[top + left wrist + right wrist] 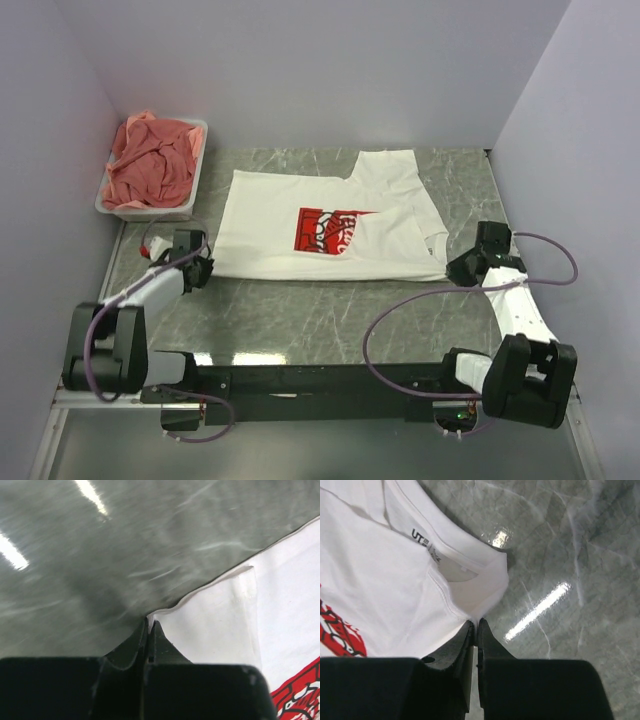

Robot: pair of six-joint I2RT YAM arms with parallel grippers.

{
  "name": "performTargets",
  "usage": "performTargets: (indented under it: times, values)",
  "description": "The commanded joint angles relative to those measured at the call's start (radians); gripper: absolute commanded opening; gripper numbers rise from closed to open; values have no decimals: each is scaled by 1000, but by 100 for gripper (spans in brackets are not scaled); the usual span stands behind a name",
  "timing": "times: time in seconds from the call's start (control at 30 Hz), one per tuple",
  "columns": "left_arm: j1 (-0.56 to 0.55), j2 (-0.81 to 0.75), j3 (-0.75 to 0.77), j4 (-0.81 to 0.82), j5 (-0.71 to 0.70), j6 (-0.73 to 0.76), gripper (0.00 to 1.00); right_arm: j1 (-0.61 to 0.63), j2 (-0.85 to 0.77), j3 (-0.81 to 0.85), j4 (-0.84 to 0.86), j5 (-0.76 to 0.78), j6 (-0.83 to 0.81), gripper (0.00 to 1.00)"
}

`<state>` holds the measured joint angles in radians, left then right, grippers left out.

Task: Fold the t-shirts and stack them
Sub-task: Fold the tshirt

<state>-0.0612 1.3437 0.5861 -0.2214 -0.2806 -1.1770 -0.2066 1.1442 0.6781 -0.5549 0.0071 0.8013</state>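
Note:
The white t-shirt (320, 225) with the red chest print (330, 230) lies across the middle of the table, partly folded, its near edge straight. My left gripper (203, 268) is shut on the shirt's near left hem corner (165, 616), low at the table. My right gripper (455, 270) is shut on the shirt's near right corner by the collar (485, 611); the collar label (422, 537) shows in the right wrist view. The salmon-pink t-shirts (152, 165) lie bunched in the tub at the back left.
The white plastic tub (196, 190) stands at the back left against the left wall. Pale lavender walls close the table at left, back and right. Bare marble table (320, 315) lies between the shirt and the arm bases.

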Motion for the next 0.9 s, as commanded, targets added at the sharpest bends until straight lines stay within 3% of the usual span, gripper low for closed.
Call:
performTargets:
  times: [0.0,0.17,0.3,0.33,0.37,0.43,0.47,0.57,0.7,0.87]
  values:
    - [-5,-152,-93,-93,-126,-85,1,-28,-70,-12,-65,-4,-11,0]
    - [-20,-389,-169,-263,-189,-144,1,-39,-155,-38,-154,-32,35,0]
    - [-25,-492,-177,-355,-212,-168,1,-45,-218,-61,-191,-44,53,0]
    - [-25,-512,-177,-367,-210,-170,1,-47,-234,-61,-197,-47,52,3]
    - [-26,-521,-177,-381,-198,-167,1,-47,-241,-58,-212,-48,49,14]
    - [-26,-540,-183,-381,-181,-150,8,-47,-250,-48,-227,-45,39,28]
    - [-26,-563,-187,-383,-175,-147,14,-47,-251,-45,-244,-45,27,47]
    - [-26,-610,-160,-407,-170,-115,52,-47,-262,-5,-273,-29,-17,67]
    - [-26,-646,-72,-399,-183,-25,63,-43,-290,40,-203,-123,-85,75]
    - [-48,-479,130,-303,-163,129,59,128,-201,176,-60,-116,-135,79]
